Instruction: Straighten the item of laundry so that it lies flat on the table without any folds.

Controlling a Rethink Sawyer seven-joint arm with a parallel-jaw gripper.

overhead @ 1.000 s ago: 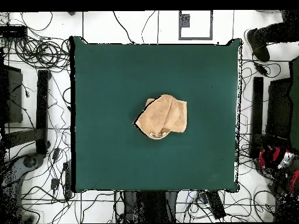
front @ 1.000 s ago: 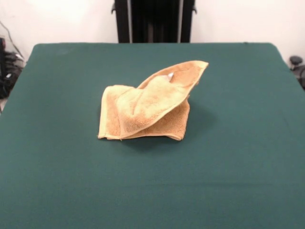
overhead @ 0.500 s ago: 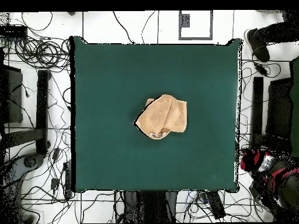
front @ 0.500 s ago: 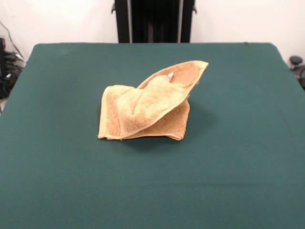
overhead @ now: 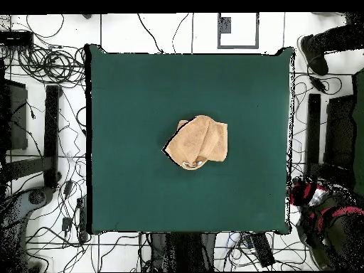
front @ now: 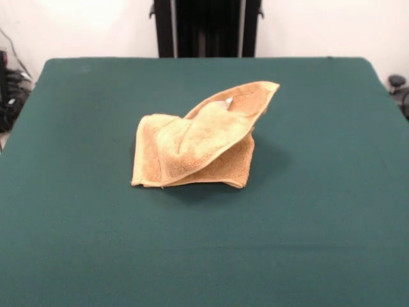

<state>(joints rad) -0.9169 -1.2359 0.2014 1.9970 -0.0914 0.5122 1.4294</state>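
Looking from the near edge of the table (front: 204, 256) in the front view, we meet bare green cloth first, then the towel (front: 192, 147) just above the middle of the frame. It sits as a bunched heap, which we judge is why the task remains undone: nothing holds it, so it rests on its own folds. Its lower edge lies flat on the table at centre left. Over that, a paler layer is doubled across the top, running from lower left to upper right. Farther back, one corner stands up and points to the upper right, with a small white tag (front: 228, 100) showing just under its raised edge. Overhead, the towel (overhead: 198, 142) lies near the centre of the table (overhead: 128, 85), well apart from every side, so there is room to spread it any way.

Beyond the far edge, at top centre, stands the pedestal (front: 206, 29). We see the gripper only in the overhead view, just off the table's right edge, but we cannot tell how its jaws stand.
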